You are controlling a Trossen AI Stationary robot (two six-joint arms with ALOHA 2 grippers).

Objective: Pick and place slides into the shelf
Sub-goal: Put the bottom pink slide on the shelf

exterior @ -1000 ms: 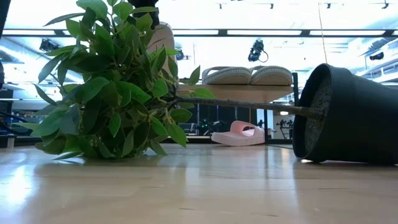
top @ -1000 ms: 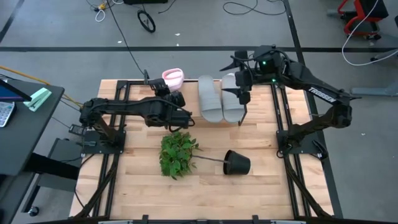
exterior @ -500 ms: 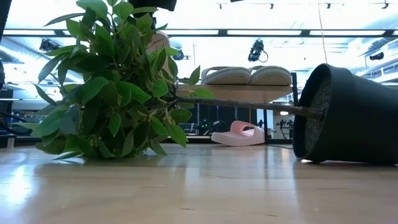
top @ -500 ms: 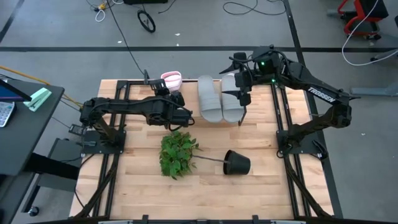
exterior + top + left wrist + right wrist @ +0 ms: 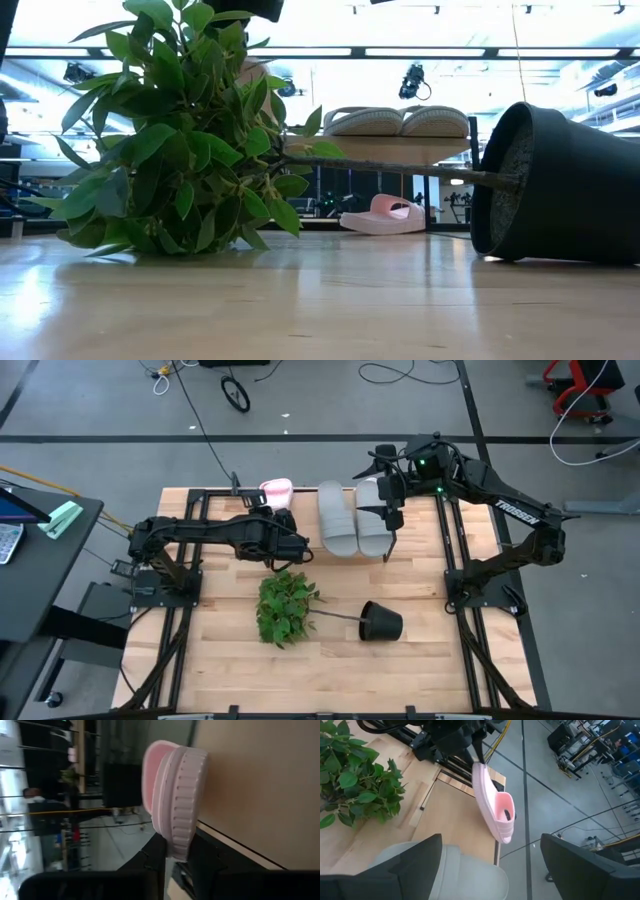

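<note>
I see the slatted table (image 5: 330, 660) first; the shelf (image 5: 455, 820) sits at its 12 o'clock edge in the high view. The tipped plant (image 5: 285, 608) and its black pot (image 5: 381, 623) lie near the table centre. On the shelf board two grey slides (image 5: 338, 518) rest side by side. My left gripper (image 5: 283, 520), at about 11 o'clock from the plant, is clamped on a pink slide (image 5: 172, 805), holding it on edge above the shelf's free end, beside the grey pair. A second pink slide (image 5: 385, 215) lies on the tabletop under the shelf. My right gripper (image 5: 392, 520) hangs over the grey pair with its fingers spread wide, holding nothing.
</note>
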